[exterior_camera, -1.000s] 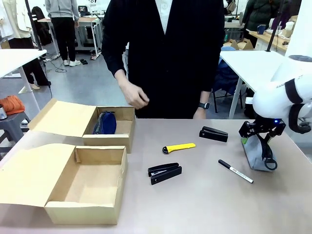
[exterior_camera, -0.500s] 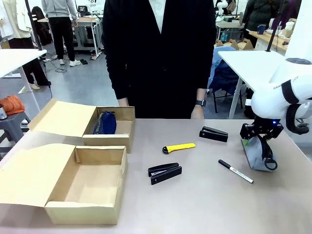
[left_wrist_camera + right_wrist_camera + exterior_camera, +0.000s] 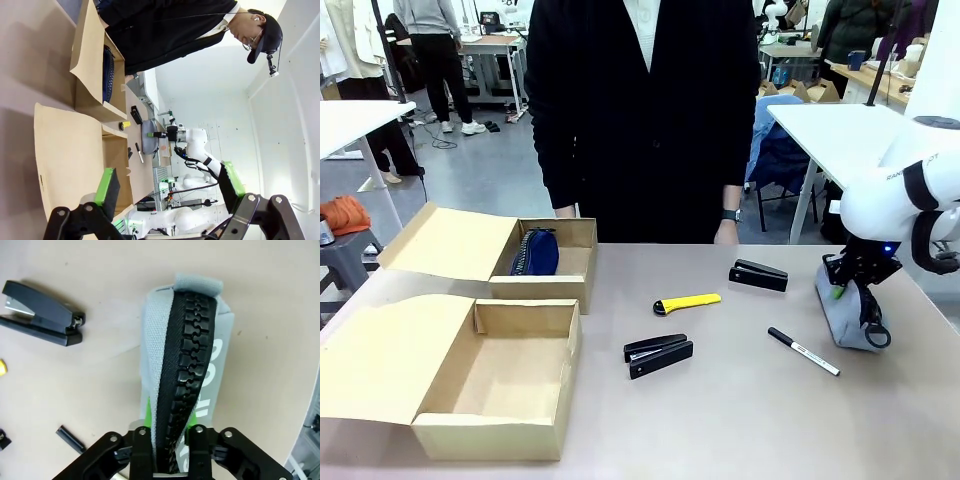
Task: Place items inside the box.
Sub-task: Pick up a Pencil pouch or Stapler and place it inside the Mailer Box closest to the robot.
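Observation:
The grey pouch (image 3: 847, 318) lies at the table's right edge, and my right gripper (image 3: 850, 283) is shut on its middle. In the right wrist view the gripper (image 3: 167, 441) pinches the pouch (image 3: 159, 335) along its black zipper. A navy pouch (image 3: 536, 252) lies in the far box (image 3: 575, 284). The near box (image 3: 492, 438) holds nothing. A yellow knife (image 3: 687, 302), one black stapler (image 3: 658, 354), a second stapler (image 3: 758, 275) and a marker (image 3: 803, 351) lie on the table. My left gripper (image 3: 167, 186) hangs open near the boxes.
A person in black stands at the table's far side, a hand (image 3: 724, 233) at the edge. Both boxes have their flaps (image 3: 450, 242) folded out to the left. Bare tabletop (image 3: 740, 410) lies in front of the stapler and marker.
My right gripper has shut on the grey pouch. The person's raised hand has dropped back to their side.

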Controlling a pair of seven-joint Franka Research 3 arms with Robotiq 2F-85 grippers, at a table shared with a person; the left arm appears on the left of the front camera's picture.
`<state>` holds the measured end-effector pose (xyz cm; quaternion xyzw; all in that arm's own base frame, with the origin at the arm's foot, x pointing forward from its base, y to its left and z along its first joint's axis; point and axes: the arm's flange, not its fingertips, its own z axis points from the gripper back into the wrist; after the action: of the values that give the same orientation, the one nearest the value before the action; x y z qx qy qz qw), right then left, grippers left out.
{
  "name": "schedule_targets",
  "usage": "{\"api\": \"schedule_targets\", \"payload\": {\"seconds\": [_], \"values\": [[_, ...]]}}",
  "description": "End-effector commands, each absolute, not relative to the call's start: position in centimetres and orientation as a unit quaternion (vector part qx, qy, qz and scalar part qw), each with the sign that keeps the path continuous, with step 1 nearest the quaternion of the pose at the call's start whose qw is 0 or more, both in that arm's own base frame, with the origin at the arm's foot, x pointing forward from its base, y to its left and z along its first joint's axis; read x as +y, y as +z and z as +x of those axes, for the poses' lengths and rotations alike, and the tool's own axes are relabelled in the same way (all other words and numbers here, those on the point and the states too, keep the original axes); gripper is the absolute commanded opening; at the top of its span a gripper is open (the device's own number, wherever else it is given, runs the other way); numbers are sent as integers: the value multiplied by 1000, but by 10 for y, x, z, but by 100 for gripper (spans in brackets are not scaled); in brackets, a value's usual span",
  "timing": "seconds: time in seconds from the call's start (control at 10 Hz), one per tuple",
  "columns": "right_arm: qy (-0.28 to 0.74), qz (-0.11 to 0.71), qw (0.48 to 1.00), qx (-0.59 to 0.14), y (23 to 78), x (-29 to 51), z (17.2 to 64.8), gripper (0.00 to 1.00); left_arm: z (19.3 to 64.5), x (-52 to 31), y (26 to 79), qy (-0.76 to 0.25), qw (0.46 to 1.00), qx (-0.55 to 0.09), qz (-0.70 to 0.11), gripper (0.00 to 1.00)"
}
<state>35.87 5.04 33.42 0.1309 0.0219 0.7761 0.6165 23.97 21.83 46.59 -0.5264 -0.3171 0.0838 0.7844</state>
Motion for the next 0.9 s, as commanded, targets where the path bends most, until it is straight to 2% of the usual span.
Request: {"api": "schedule_targets", "payload": {"seconds": [0.0,0.3,0.4,0.6,0.8], "values": [[772,134,621,19,326,46,329,0,240,218,467,74,777,-330,-531,100],[764,127,632,11,335,49,325,0,240,218,467,74,777,-330,-531,100],[727,137,673,-5,359,55,315,0,240,218,467,74,777,-330,-531,100],[654,171,735,-47,427,77,273,0,240,218,467,74,777,-330,-531,100],[614,138,773,-75,472,92,210,0,240,218,467,74,777,-330,-531,100]]}}
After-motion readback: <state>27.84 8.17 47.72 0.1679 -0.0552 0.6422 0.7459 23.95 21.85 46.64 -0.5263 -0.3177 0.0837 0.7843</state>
